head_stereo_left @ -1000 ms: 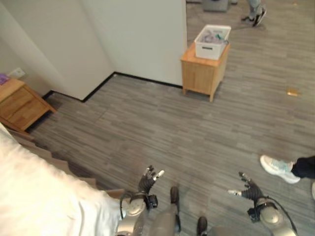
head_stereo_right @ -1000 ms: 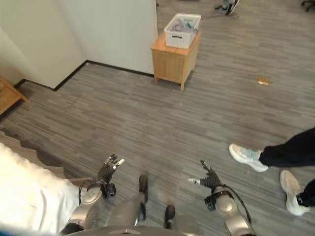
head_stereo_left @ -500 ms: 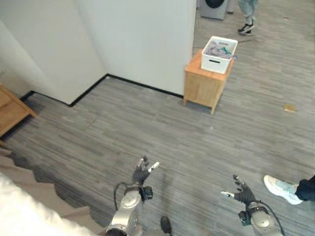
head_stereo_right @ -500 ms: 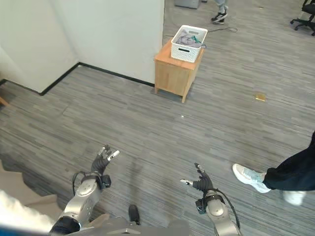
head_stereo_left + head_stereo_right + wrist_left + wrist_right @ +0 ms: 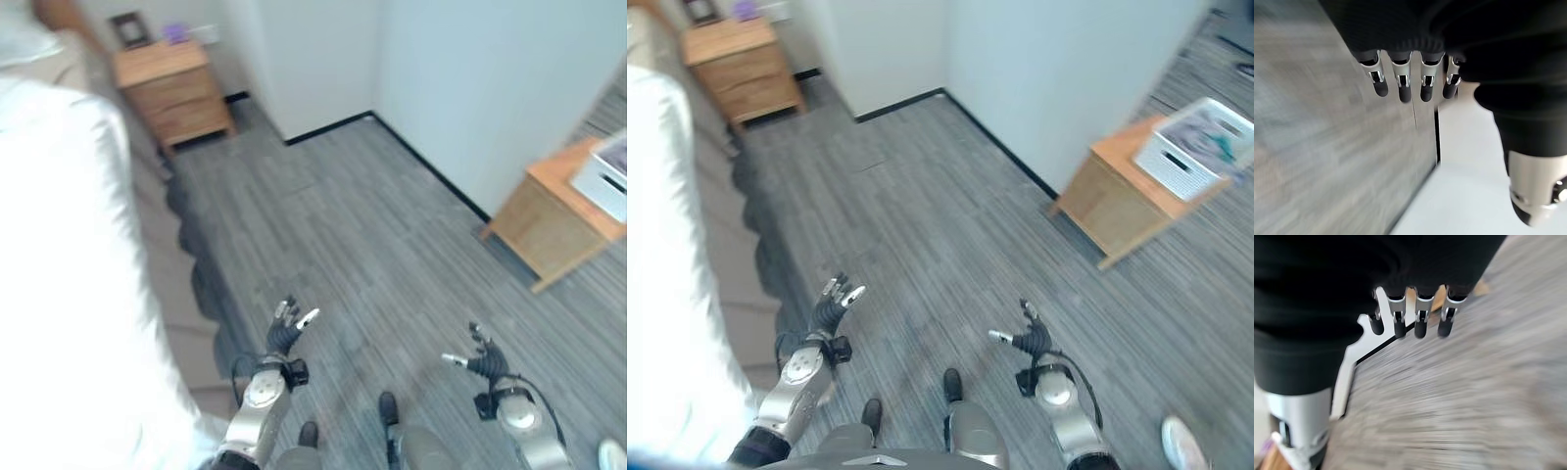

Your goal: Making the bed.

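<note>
Your left hand (image 5: pixel 285 335) and right hand (image 5: pixel 482 360) both hang over bare floor (image 5: pixel 372 255) with fingers released, grasping nothing — the bed (image 5: pixel 69 294) lies just to the left of your left hand, untouched.

— Where do your hands sit?

— Your left hand (image 5: pixel 284 334) and right hand (image 5: pixel 479 360) both hang over the floor (image 5: pixel 353 245), well apart, fingers spread and holding nothing. The bed (image 5: pixel 59 255) runs along the outer side of your left hand, close beside its arm.

— What lies ahead of them?

— Far beyond your left hand, at the head of the bed, stands a nightstand (image 5: pixel 174 90) against the wall (image 5: pixel 460 78). The wall's corner juts out between the two hands, farther off. Beyond your right hand, out to its right, a side table (image 5: pixel 1117 201) stands against that wall, and a basket (image 5: pixel 1200 147) rests on its tabletop.
</note>
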### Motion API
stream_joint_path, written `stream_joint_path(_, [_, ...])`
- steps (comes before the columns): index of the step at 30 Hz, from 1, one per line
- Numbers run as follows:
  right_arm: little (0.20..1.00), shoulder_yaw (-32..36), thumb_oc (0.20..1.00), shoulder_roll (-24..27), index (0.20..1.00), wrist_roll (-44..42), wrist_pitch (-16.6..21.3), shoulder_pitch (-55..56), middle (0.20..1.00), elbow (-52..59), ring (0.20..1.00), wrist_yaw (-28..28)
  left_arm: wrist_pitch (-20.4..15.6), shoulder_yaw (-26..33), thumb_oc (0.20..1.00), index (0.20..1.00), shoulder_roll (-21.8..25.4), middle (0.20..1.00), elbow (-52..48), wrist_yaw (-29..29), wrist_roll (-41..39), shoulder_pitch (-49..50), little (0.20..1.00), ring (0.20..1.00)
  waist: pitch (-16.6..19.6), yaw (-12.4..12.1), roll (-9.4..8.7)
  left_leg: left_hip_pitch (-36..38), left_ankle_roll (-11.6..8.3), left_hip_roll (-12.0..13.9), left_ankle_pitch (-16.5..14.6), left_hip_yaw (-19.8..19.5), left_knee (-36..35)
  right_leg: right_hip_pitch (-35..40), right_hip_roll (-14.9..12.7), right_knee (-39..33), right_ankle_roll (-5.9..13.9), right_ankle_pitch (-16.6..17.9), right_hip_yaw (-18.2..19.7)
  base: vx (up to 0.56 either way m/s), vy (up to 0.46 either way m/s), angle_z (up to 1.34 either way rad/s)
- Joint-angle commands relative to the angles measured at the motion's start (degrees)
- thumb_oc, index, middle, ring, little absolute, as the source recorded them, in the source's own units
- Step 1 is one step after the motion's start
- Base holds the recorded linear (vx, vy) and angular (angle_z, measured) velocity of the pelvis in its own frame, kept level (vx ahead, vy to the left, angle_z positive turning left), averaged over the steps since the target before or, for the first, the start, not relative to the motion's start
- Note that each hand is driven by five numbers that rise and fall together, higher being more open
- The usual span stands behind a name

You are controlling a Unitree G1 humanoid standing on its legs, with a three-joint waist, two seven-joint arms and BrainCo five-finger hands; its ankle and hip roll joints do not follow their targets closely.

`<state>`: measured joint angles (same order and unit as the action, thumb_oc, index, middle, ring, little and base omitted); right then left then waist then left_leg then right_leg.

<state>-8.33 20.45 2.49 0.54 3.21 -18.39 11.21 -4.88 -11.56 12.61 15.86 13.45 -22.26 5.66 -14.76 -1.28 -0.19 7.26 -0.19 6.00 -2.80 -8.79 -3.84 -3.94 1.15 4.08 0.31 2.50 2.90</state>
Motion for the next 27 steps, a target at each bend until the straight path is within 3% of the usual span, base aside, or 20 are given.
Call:
stream_joint_path(1, [1.0, -0.36, 1.0, 1.2, 1.0, 2.06, 2.3, 1.75, 1.0, 4.28, 1.0, -0.66, -2.39, 2.82, 1.0, 1.0, 2.15, 1.0, -2.31, -1.39, -1.25, -0.06, 1.0, 1.0, 3.31, 1.05, 0.05, 0.65, -3.66, -3.54, -1.27, 1.86, 0.58, 2.69, -7.01, -8.14, 8.12, 0.2, -2.72, 0.15, -0.205, 0.37])
stream_joint_path(4, [1.0, 0.49, 1.0, 1.83, 1.0, 0.36, 2.92, 1.51, 1.0, 4.81, 1.0, -1.23, -2.41, 3.91, 1.0, 1.0, 3.18, 1.0, -4.47, -2.97, 0.29, 2.18, 1.0, 1.0, 2.99, 0.05, 0.52, -2.65, -5.58, -3.46, -1.97, 3.68, 7.89, 6.31, -7.91, -9.08, 7.08, -1.57, -6.86, 0.08, -0.182, 0.43])
stream_joint_path(5, [1.0, 1.16, 1.0, 1.93, 1.0, -1.0, 3.17, 1.62, 1.0, 4.98, 1.0, -0.96, -2.63, 4.06, 1.0, 1.0, 2.96, 1.0, -5.13, -3.5, 0.16, 2.21, 1.0, 1.0, 1.88, -0.15, 0.49, -6.0, -6.45, -2.58, -0.38, 9.82, 12.74, 8.71, -9.16, -9.08, 6.61, -3.31, -10.36, 0.0, -0.153, 0.75])
stream_joint_path(6, [1.0, 1.37, 1.0, 1.93, 1.0, -1.36, 2.98, 1.52, 1.0, 4.86, 1.0, -0.64, -2.61, 4.03, 1.0, 1.0, 3.09, 1.0, -5.47, -3.6, 0.05, 1.95, 1.0, 1.0, 1.38, 0.11, 0.47, -7.49, -6.27, -1.54, 0.04, 13.38, 14.58, 9.64, -9.55, -9.08, 6.5, -3.94, -11.97, -0.02, -0.122, 0.98])
stream_joint_path(7, [1.0, 1.37, 1.0, 1.92, 1.0, -1.37, 2.99, 1.47, 1.0, 4.81, 1.0, -0.63, -2.58, 4.04, 1.0, 1.0, 3.1, 1.0, -5.51, -3.6, 0.05, 1.95, 1.0, 1.0, 1.35, 0.16, 0.48, -7.66, -6.28, -1.51, -0.1, 13.33, 14.9, 9.65, -9.54, -9.08, 6.5, -3.96, -12.02, -0.02, -0.073, 1.1])
stream_joint_path(9, [1.0, 1.97, 1.0, 1.82, 1.0, -1.71, 2.48, 1.61, 1.0, 4.41, 1.0, -0.02, -2.34, 3.8, 1.0, 1.0, 3.47, 1.0, -5.64, -4.21, 0.06, 1.56, 1.0, 1.0, 1.08, 1.34, 0.35, -9.04, -5.54, 1.34, 0.52, 23.59, 15.72, 10.94, -10.03, -9.08, 6.4, -4.99, -15.39, 0.0, -0.083, 0.87])
stream_joint_path(11, [1.0, 1.81, 1.0, 1.62, 1.0, -1.83, 2.1, 1.54, 1.0, 4.44, 1.0, -0.04, -2.04, 3.59, 1.0, 1.0, 3.92, 1.0, -6.07, -5.13, 0.84, 1.89, 1.0, 1.0, 1.36, 1.46, 0.51, -10.7, -4.33, 0.1, 0.89, 27.79, 14.99, 11.55, -9.66, -9.08, 6.37, -5.33, -16.19, 0.04, -0.031, 0.67])
stream_joint_path(12, [1.0, 1.8, 1.0, 1.62, 1.0, -1.83, 2.09, 1.54, 1.0, 4.44, 1.0, -0.04, -2.03, 3.6, 1.0, 1.0, 3.92, 1.0, -6.09, -5.13, 0.86, 1.91, 1.0, 1.0, 1.44, 1.44, 0.46, -10.7, -4.27, 0.0, 0.91, 27.85, 14.87, 11.49, -9.75, -9.08, 6.43, -5.34, -16.17, 0.07, 0.049, 0.85])
stream_joint_path(14, [1.0, 1.81, 1.0, 1.22, 1.0, -1.19, 1.87, 1.45, 1.0, 4.01, 1.0, -0.6, -1.21, 2.92, 1.0, 1.0, 3.71, 1.0, -4.92, -6.42, 1.71, 2.05, 1.0, 1.0, 2.68, 1.63, 1.63, -8.21, -3.52, -1.54, 1.79, 26.9, 7.22, 11.98, -8.96, -8.95, 7.02, -5.48, -17.48, 0.15, 0.106, 0.23])
stream_joint_path(19, [1.0, 1.87, 1.0, -0.19, 1.0, -0.75, 1.92, 2.77, 1.0, 4.58, 1.0, -1.34, -0.13, 1.35, 1.0, 1.0, 4.03, 1.0, -4.33, -7.14, 2.6, 1.51, 1.0, 1.0, 3.63, 2.81, 1.0, -3.27, -2.36, -1.64, 3.18, 26.26, 0.88, 10.3, -9.95, 0.5, 7.76, -6.91, -17.73, 0.09, 0.088, 0.08])
stream_joint_path(20, [1.0, 1.59, 1.0, -0.75, 1.0, -0.85, 2.01, 3.16, 1.0, 4.95, 1.0, -1.81, 0.1, 0.74, 1.0, 1.0, 4.52, 1.0, -4.41, -7.21, 3.2, 1.14, 1.0, 1.0, 2.9, 3.62, 0.74, -1.19, -1.63, -1.45, 2.35, 26.03, -0.42, 6.44, -10.85, 8.79, 9.33, -6.79, -16.72, 0.04, 0.094, -0.03])
stream_joint_path(21, [1.0, 1.23, 1.0, -1.08, 1.0, -0.83, 2.0, 2.92, 1.0, 5.1, 1.0, -1.93, 0.17, 0.29, 1.0, 1.0, 4.95, 1.0, -4.36, -6.94, 3.47, 0.46, 1.0, 1.0, 2.12, 4.19, 0.49, -0.73, -1.34, -1.4, 2.5, 26.08, -0.63, 3.0, -11.17, 14.12, 10.66, -4.46, -15.36, 0.01, 0.1, -0.16])
stream_joint_path(23, [1.0, 1.09, 1.0, -1.77, 1.0, -1.04, 2.08, 2.82, 1.0, 5.23, 1.0, -1.93, 0.23, -0.1, 1.0, 1.0, 5.57, 1.0, -3.89, -6.66, 3.88, -0.81, 1.0, 1.0, 1.43, 4.89, 0.69, -0.88, -1.22, -0.47, 2.87, 25.53, -1.16, -1.77, -9.75, 19.92, 11.54, -3.63, -11.07, -0.03, 0.018, 0.04])
stream_joint_path(24, [1.0, 1.29, 1.0, -2.4, 1.0, -1.5, 2.57, 3.41, 1.0, 5.32, 1.0, -1.74, -0.15, -0.3, 1.0, 1.0, 5.7, 1.0, -3.44, -6.6, 4.06, -1.36, 1.0, 1.0, 1.56, 5.22, 0.64, -0.74, -1.5, -0.31, 2.58, 25.0, -1.16, -2.36, -9.09, 18.5, 10.79, -5.44, -8.31, 0.02, -0.016, 0.27])
stream_joint_path(27, [1.0, 1.59, 1.0, -2.6, 1.0, -1.87, 2.48, 3.81, 1.0, 5.07, 1.0, -1.73, -0.42, -0.79, 1.0, 1.0, 5.71, 1.0, -3.16, -6.69, 3.97, -1.95, 1.0, 1.0, 1.81, 5.65, 0.42, -0.71, -1.91, -0.24, 2.43, 24.18, -1.16, -1.48, -8.81, 13.62, 9.66, -6.55, -6.29, 0.04, -0.045, 0.15])
